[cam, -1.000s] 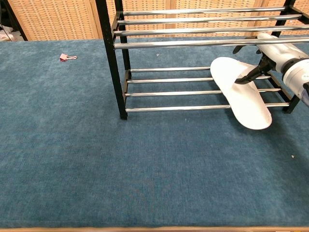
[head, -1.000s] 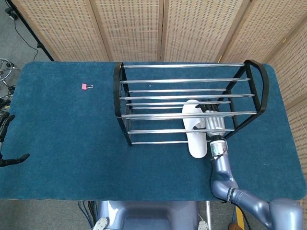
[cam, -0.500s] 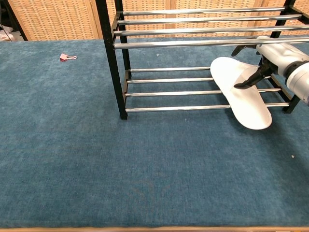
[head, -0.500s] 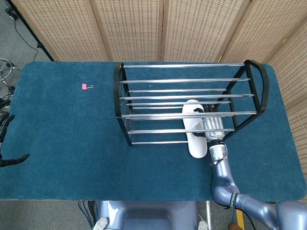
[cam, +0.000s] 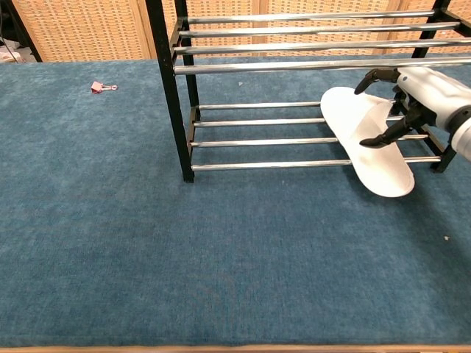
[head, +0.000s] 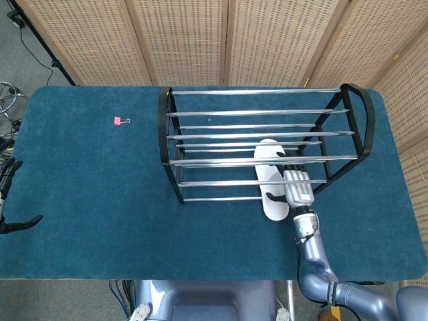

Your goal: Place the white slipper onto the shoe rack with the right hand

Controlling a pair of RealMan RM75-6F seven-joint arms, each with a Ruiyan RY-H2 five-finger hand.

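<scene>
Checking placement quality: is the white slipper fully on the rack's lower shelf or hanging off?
Hanging off. The white slipper lies across the shoe rack lower bars, heel end past the front bar.

I see a white slipper [cam: 366,140] on a black-framed shoe rack [head: 162,127] with chrome bars, my silver-white right hand [cam: 419,103], a deep teal table [cam: 221,250], and a pink binder clip [head: 118,121].

The slipper [cam: 366,140] is lying on the bottom bars of the shoe rack [cam: 171,88], its heel overhanging in front. My right hand [cam: 412,103] is sitting just right of it. A binder clip [head: 120,121] is lying well left of the rack
</scene>
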